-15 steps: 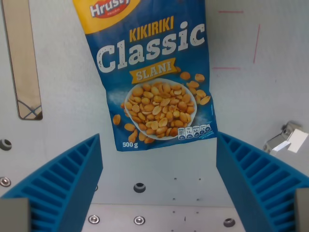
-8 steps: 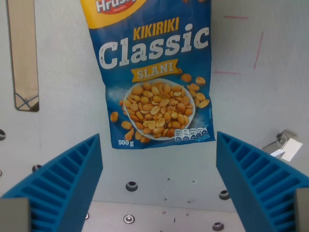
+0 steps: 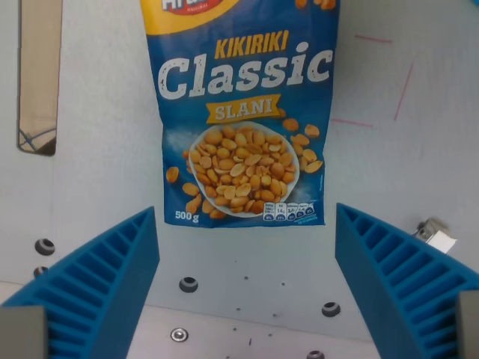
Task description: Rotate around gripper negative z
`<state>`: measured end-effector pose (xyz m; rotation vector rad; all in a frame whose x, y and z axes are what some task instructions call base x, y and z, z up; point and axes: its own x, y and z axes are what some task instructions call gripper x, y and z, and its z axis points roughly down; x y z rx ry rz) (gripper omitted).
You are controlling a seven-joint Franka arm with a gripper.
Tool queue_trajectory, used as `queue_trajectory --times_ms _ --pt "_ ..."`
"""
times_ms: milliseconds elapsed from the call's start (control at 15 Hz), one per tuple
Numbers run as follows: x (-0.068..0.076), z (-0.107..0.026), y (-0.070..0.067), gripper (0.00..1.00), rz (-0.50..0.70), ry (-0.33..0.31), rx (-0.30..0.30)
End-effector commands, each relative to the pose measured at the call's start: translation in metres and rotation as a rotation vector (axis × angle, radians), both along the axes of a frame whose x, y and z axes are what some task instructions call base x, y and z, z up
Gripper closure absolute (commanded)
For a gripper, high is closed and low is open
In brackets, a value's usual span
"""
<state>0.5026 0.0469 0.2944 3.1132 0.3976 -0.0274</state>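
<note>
Looking down through the claw [image 3: 247,288] now, its two blue ribbed fingers [image 3: 93,288] spread wide and holding nothing, which fits a move that is only a twist about its own axis, no grasp wanted. Far out past the left finger, up top, a pale wooden strip [image 3: 37,75] lies flat on the white table [image 3: 97,164], well apart from anything the claw could touch. Nearer the left finger sit a few screw holes [image 3: 45,245], flush, no obstacle. Dead ahead between the fingers, the blue peanut bag [image 3: 243,112] lies flat, print upright to the camera and nearly square with the claw, its lower edge just past the fingertips, in between them; I'd judge the turn is well along. Off beyond the right finger, thin red pen marks [image 3: 404,71] on the table, and close by that finger a small metal clip [image 3: 434,235], low and clear of a hovering claw. Room to swing looks ample on both sides
</note>
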Motion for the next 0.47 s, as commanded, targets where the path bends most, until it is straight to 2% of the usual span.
queue_trajectory --times_ms 67,467 --pt "0.0001 0.0018 -0.0003 0.0 0.166 -0.003 0.003" --pt "0.0001 0.0018 -0.0003 0.0 0.246 -0.003 0.004"
